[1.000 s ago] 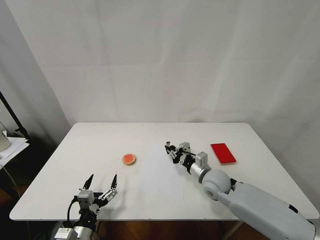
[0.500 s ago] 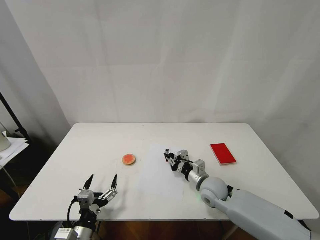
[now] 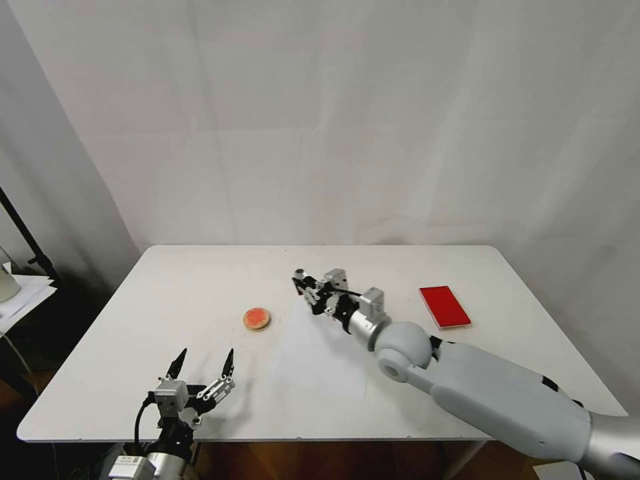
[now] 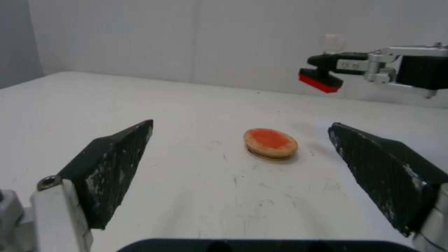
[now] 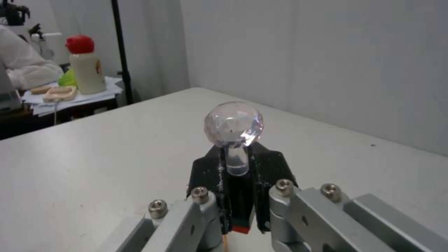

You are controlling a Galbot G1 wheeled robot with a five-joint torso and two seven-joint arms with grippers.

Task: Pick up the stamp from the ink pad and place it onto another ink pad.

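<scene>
Head view: stamp [image 3: 300,275] clamped upright between right fingers [image 3: 308,288], above table [image 3: 200,280], near round pad [image 3: 257,319].

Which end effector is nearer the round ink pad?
Right end effector, holding the stamp above the table beside the round ink pad. Left end effector hovers nearer the table's front edge.

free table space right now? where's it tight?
Bare: the back strip of the table along the wall, and the left side beyond the round ink pad. Tight: mid-table, where the right gripper holds the stamp aloft over the paper sheet, and the front left edge by the parked left gripper.
</scene>
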